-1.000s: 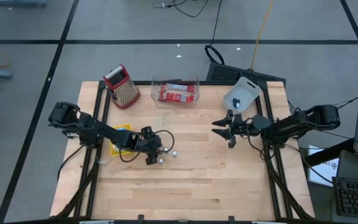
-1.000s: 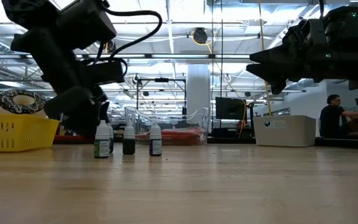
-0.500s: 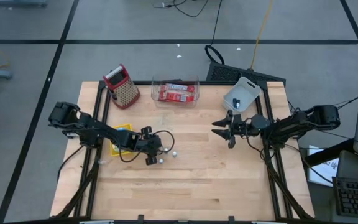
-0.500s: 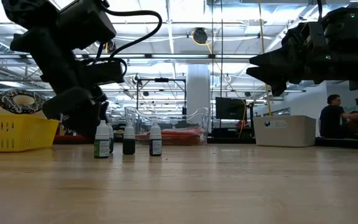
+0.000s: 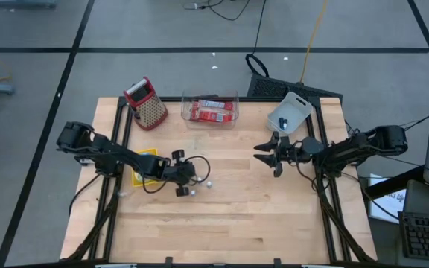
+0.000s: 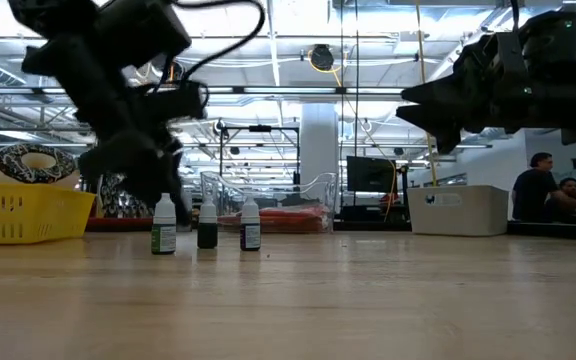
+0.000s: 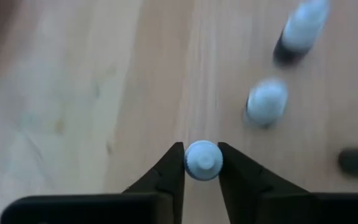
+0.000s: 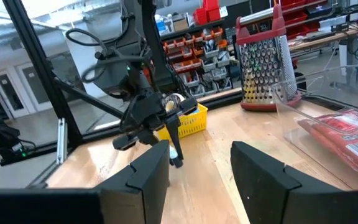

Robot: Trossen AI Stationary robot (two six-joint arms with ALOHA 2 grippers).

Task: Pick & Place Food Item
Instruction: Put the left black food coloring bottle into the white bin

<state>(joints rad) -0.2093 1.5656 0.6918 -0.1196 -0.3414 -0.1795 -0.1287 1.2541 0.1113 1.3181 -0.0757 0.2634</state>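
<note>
Several small dropper bottles with white caps stand on the wooden table left of its middle; three show in the low view. My left gripper is shut on the cap of one more bottle, whose body is hidden under that cap. Three loose bottles stand beyond it. At the right of the table my right gripper hangs open above the wood, its fingers with nothing between them. My left gripper pinches the bottle's round white cap between its two fingertips. The fingers slant down onto it from the table's left side. The cap faces straight up at the wrist camera. I cannot tell whether the bottle's base is on the table.
A yellow basket with a doughnut sits at the left beside my left arm. At the far edge are a red-topped grater, a clear tub of red packets and a white bin. People sit in the room beyond.
My left gripper has shut on the bottle's cap while staying in place, rolling slightly. In the low view, one of the two bottles that stood close together at the left no longer shows beside the other.
</note>
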